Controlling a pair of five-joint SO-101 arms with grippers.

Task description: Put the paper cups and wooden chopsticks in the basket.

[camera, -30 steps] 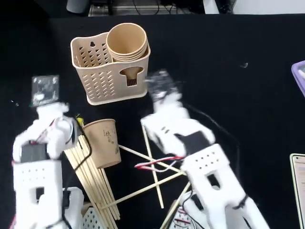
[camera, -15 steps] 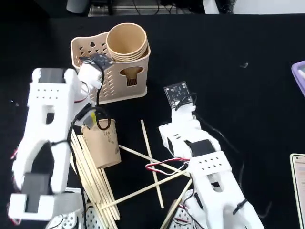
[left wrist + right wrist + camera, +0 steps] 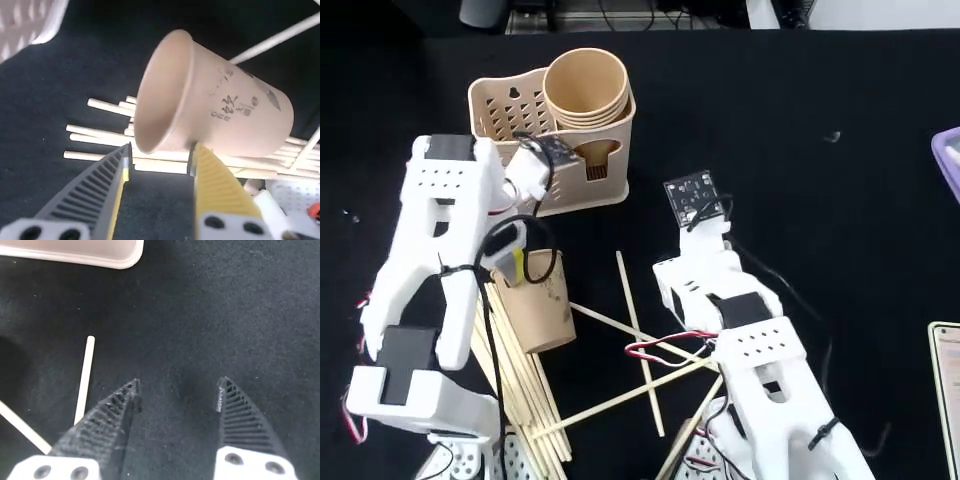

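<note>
A paper cup (image 3: 538, 305) (image 3: 220, 107) lies on its side across a bundle of wooden chopsticks (image 3: 515, 385) (image 3: 100, 137). My left gripper (image 3: 510, 262) (image 3: 161, 150) is open at the cup's mouth, one finger on each side of the rim's lower edge. The beige basket (image 3: 535, 165) stands at the back with a stack of paper cups (image 3: 585, 85) in its right compartment. Loose chopsticks (image 3: 635, 335) lie crossed between the arms. My right gripper (image 3: 177, 385) hangs open and empty over bare black table, near one chopstick's end (image 3: 85, 375) and the basket's corner (image 3: 115, 255).
A purple object (image 3: 948, 160) and a flat card (image 3: 946, 375) sit at the right table edge. The back right of the black table is open room. The arms' white bases (image 3: 760, 440) fill the front edge.
My left arm swung out from its folded pose and came down with its gripper at the cup's mouth. My right arm came down a little, then stayed still.
</note>
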